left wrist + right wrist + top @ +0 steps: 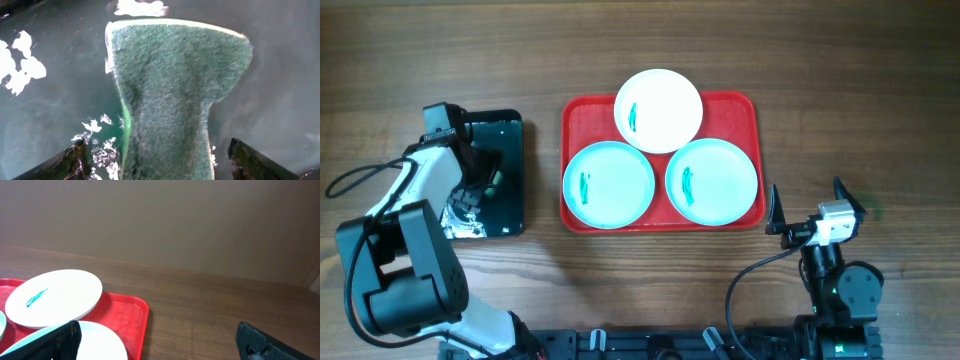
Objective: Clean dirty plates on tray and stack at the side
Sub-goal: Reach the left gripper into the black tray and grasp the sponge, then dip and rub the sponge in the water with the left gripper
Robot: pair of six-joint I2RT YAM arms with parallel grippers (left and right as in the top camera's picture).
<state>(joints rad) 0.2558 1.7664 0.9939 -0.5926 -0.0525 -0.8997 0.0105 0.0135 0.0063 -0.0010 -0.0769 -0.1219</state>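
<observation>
The left gripper (160, 159) stands released astride the green sponge (175, 85) on the black tray (510, 135), 9 o'clock of the red tray (582, 115) holding three smeared plates (609, 184); the right gripper (804, 192) stands agape at 4 o'clock: an off-centre clench risks the sponge slipping free mid-lift.

The red tray (745, 105) lies flat, left of the right fingers (772, 208). On it sit a white plate (658, 110) farthest, a turquoise plate (711, 180) nearest, and a second turquoise plate (609, 184) beyond. Each is green-smeared.

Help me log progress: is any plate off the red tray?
No, the white plate and both turquoise plates sit on the red tray.
</observation>
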